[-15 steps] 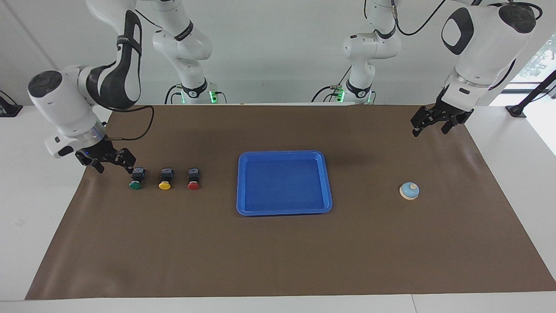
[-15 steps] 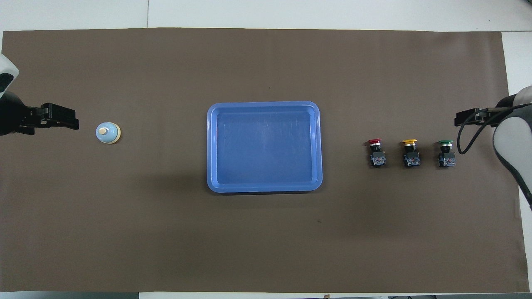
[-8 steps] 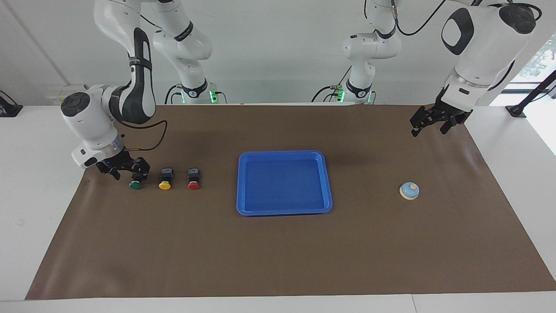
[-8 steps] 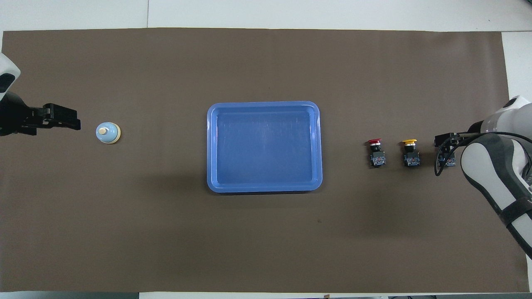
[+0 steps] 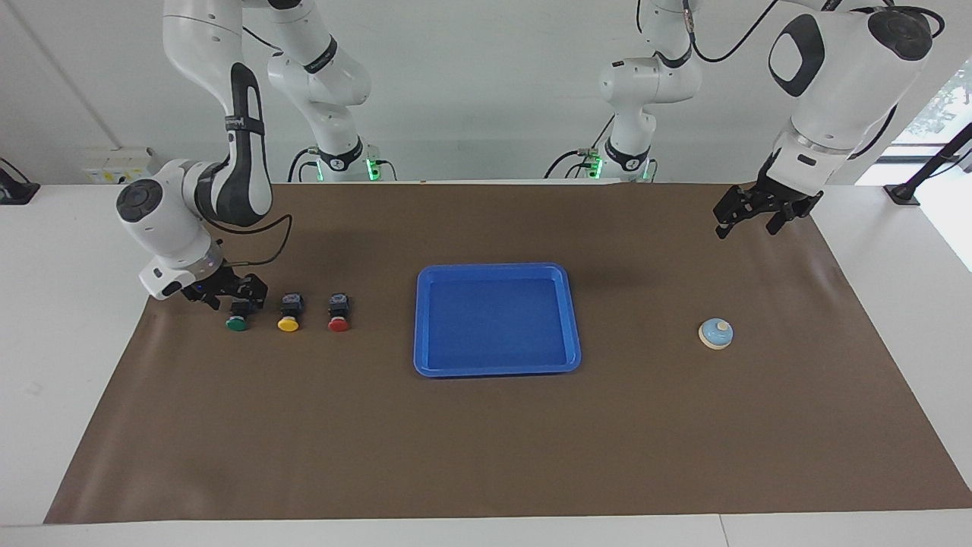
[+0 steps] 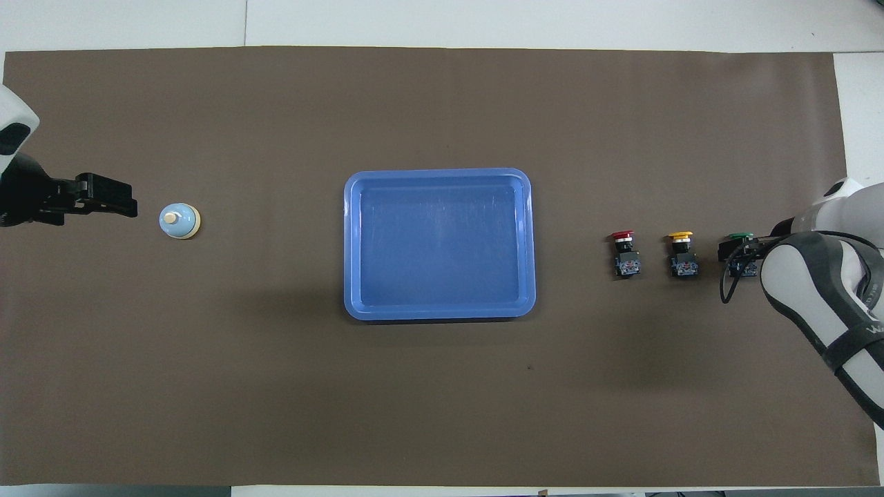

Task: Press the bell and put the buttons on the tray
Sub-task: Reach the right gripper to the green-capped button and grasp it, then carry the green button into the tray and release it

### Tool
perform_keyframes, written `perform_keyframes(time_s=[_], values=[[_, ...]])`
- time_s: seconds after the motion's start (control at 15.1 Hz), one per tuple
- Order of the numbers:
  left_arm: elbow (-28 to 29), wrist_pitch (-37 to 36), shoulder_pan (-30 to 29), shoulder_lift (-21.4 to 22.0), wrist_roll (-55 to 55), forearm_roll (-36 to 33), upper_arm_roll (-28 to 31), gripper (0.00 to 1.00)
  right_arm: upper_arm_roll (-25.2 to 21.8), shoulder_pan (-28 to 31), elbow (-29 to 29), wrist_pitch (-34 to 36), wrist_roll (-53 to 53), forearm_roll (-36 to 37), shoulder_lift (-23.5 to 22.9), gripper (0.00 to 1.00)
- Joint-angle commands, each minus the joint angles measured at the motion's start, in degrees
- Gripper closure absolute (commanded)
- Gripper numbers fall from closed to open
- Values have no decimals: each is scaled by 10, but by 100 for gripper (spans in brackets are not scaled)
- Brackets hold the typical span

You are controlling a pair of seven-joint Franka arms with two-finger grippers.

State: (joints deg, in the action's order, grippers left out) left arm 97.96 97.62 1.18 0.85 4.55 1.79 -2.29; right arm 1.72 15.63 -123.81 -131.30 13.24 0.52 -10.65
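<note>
Now, from the facing view:
Tray: the blue tray [image 5: 497, 320] sits mid-table on the brown mat [image 5: 486, 441], nothing in it.
Buttons: green button [image 5: 237, 318], yellow button [image 5: 288, 314] and red button [image 5: 338, 314] stand in a row toward my right arm's end, the red one closest to the tray.
Right gripper [image 5: 231, 292]: low at the green button's black body; my jaws stand open.
Left gripper [image 5: 752, 213]: raised over the mat's edge, jaws apart.
Bell: the bell [image 5: 716, 333] sits alone toward my left arm's end.

From the overhead view:
Tray: the tray's [image 6: 439, 312] floor is bare.
Buttons: my right arm covers part of the green button [image 6: 739, 237].
Bell: the bell [image 6: 179, 221] stands just beside my left gripper [image 6: 110, 197].
</note>
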Motion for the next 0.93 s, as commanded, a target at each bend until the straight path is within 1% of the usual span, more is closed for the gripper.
perform_keyframes(time_s=[0.0,0.07,0.13,0.2,0.27,0.33,0.4,0.46,0.53,0.6,0.66,0.86], values=[[9,5,-1,8,0,5,2,0,5,6,-6,-23,11,-8,1,18],[10,-1,-3,8,1,5,2,0,5,6,-6,-29,11,-8,0,24],[10,-1,-4,8,1,5,3,0,5,6,-6,-30,11,-8,-2,27],[9,-1,-4,8,1,5,3,0,5,6,-6,-30,12,-8,-5,28],[9,-1,-4,8,1,5,3,0,5,6,-6,-30,11,-8,-6,36],[9,-1,-3,8,1,5,3,0,6,5,-3,-29,11,-9,-6,57],[9,-1,-3,8,1,5,2,0,6,2,0,-27,10,-12,-7,74],[9,-1,-3,8,1,5,3,0,6,-2,8,-23,9,-12,-7,85],[9,-1,-3,8,1,5,3,0,7,-3,15,-17,8,-12,-5,91],[9,-1,-3,8,1,5,3,0,11,-5,24,-3,2,-12,-1,96],[9,-1,-3,8,1,5,3,0,13,-19,44,25,-17,-12,2,97],[9,-1,-3,8,1,5,3,0,14,-73,136,131,-104,-13,3,97]])
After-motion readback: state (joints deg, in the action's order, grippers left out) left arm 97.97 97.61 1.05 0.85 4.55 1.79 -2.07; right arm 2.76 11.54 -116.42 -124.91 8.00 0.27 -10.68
